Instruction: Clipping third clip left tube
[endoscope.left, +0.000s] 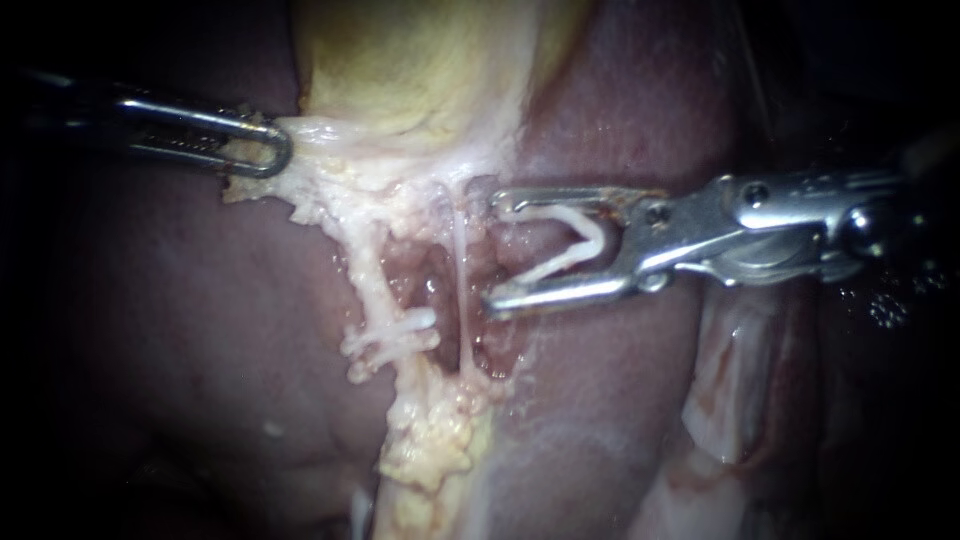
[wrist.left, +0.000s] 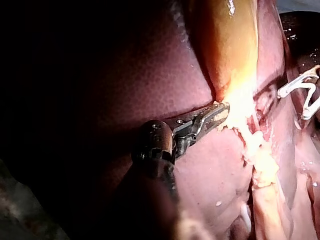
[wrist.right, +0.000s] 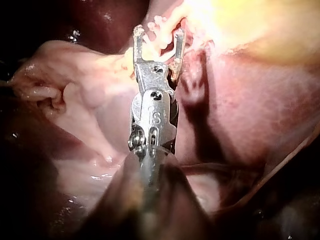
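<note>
My left instrument (endoscope.left: 262, 150) comes in from the left, its jaws shut on pale tissue at the gallbladder's (endoscope.left: 400, 70) lower end; the left wrist view shows the same hold (wrist.left: 216, 117). The left tube (endoscope.left: 368, 270), thick and whitish, runs down from there and carries white clips (endoscope.left: 395, 335) across it. My right instrument (endoscope.left: 495, 250) holds an open white V-shaped clip (endoscope.left: 575, 245) between wide-apart jaws. Its tips lie just right of a thin pale tube (endoscope.left: 460, 260), apart from the left tube. In the right wrist view the right instrument (wrist.right: 158, 35) points at whitish tissue.
Dark red liver (endoscope.left: 180, 330) surrounds the field. Yellow fatty tissue (endoscope.left: 435, 440) hangs below the clips. Pale folded tissue (endoscope.left: 730, 380) lies under the right instrument's shaft. In the left wrist view the clip of the right instrument (wrist.left: 302, 95) shows beyond the bright tissue.
</note>
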